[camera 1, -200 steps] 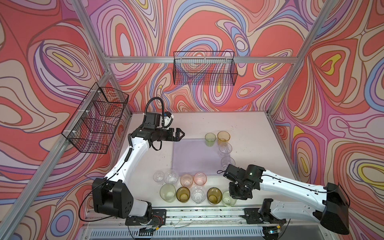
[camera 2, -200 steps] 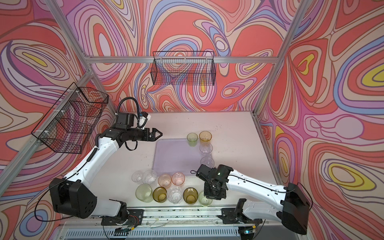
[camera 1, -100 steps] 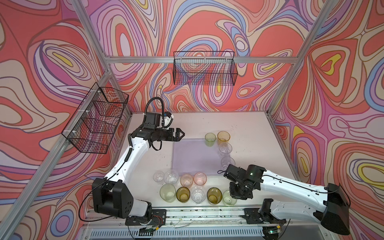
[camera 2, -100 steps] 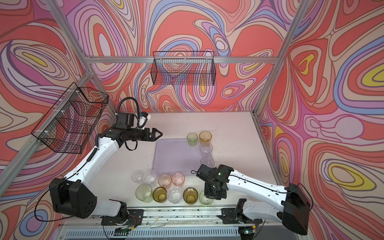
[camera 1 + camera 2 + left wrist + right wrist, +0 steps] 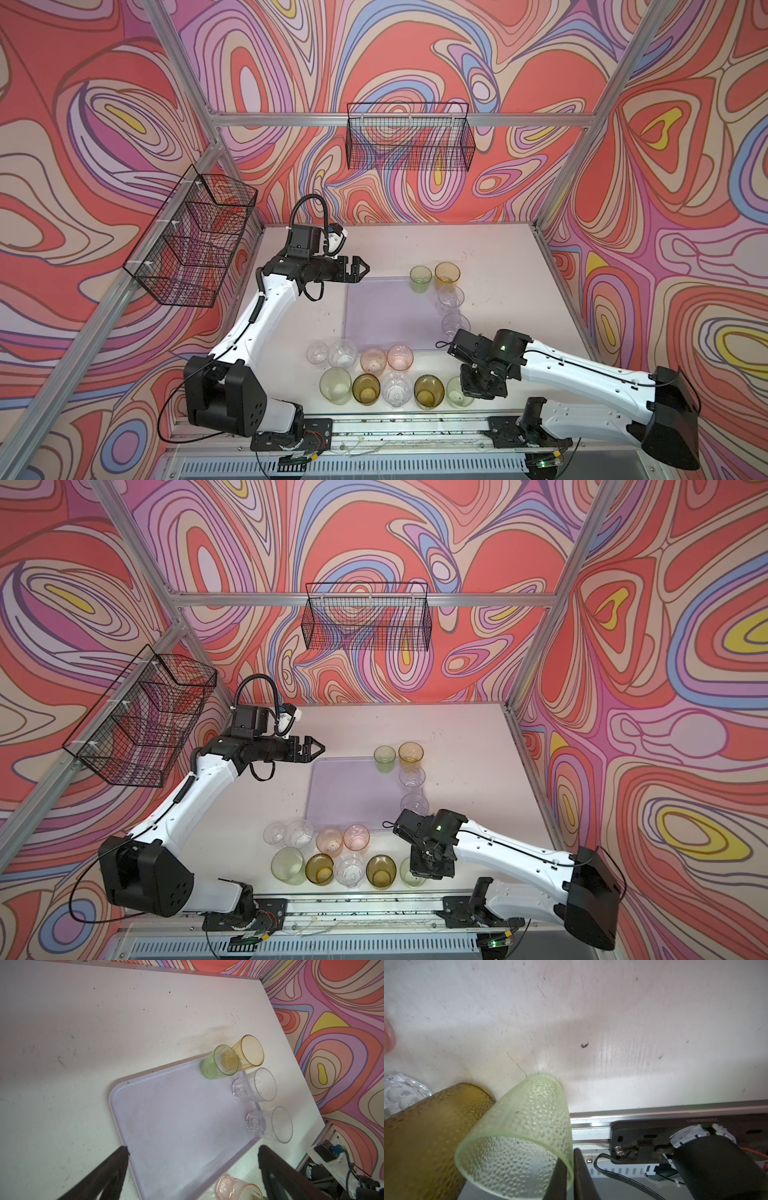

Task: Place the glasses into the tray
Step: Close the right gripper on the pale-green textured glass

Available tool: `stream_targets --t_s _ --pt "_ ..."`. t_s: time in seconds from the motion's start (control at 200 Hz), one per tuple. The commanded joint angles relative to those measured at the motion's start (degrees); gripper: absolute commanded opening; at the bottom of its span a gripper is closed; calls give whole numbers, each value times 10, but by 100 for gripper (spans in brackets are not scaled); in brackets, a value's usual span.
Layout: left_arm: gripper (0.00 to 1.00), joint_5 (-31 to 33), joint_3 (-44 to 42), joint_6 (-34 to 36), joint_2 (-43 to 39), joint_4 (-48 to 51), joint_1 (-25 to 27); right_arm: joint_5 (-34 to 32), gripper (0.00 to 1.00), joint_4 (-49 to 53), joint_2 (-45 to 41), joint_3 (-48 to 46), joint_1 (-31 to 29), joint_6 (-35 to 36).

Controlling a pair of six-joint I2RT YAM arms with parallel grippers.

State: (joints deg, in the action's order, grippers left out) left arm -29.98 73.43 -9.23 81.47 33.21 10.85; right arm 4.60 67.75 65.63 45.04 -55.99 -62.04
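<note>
Wire basket (image 5: 195, 245) hangs on the left wall. Next to it the left gripper (image 5: 360, 270) hovers over the tabletop (image 5: 498, 257) near the far left corner of the tray (image 5: 386, 316), its jaws spread wide and holding nothing. In the left wrist view its dark fingers (image 5: 112, 1167) frame the lavender tray, which lies flat at mid-tabletop.

In front of the tray, toward the arm bases, glasses stand upright on the tabletop in two rows. The row nearer the tray holds a clear glass (image 5: 318, 354), a second clear glass (image 5: 343, 353) and two pink glasses (image 5: 373, 360) side by side. The front row begins with a pale green glass (image 5: 335, 385), then an olive glass (image 5: 365, 388), a clear faceted glass (image 5: 397, 388) and a second olive glass (image 5: 429, 390).

At the tray's far right corner a green glass (image 5: 420, 279) stands inside the rim, with an amber glass (image 5: 447, 273) close against it. Two clear tumblers (image 5: 450, 298) line the right rim; whether they sit fully inside it I cannot tell.

At the front row's right end, the right gripper (image 5: 571, 1176) is pinched on the wall of a dotted green glass (image 5: 519, 1126), one finger inside the mouth and one outside.
</note>
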Motion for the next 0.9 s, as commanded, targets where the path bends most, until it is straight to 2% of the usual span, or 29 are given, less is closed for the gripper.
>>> stream_targets --t_s 0.0,0.225,0.896 --pt "100 -4 -2 0 4 -5 1 -20 6 15 -8 12 -5 -1" --pt "100 -4 -1 0 3 -4 1 -35 0 33 -11 26 -5 -1" --pt "100 -8 -2 -3 4 -6 1 -83 0 98 -6 98 -5 0"
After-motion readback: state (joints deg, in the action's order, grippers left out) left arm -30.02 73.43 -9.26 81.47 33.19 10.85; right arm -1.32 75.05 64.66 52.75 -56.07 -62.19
